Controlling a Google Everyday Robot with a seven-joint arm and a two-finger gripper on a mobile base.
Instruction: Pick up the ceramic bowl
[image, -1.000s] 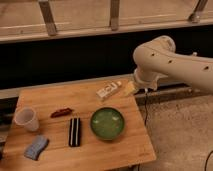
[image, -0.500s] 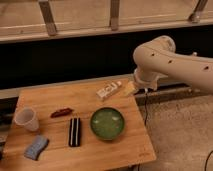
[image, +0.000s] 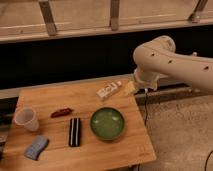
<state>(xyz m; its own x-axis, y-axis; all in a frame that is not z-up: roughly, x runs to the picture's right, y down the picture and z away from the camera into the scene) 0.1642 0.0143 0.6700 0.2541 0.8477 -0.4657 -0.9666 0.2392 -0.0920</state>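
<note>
The ceramic bowl (image: 107, 123) is round, shallow and glossy green, and sits upright on the wooden table (image: 55, 97), right of its middle. My white arm (image: 160, 57) reaches in from the right above the table's far right corner. My gripper (image: 131, 88) hangs at the arm's lower end over that corner, above and to the right of the bowl and apart from it. It holds nothing that I can see.
A translucent white plastic cup (image: 26, 119) stands at the left. A small red-brown item (image: 61, 112), a black bar (image: 74, 131) and a blue-grey cloth (image: 36, 147) lie left of the bowl. A white tube (image: 109, 91) lies behind it. A dark wall and railing run behind the table.
</note>
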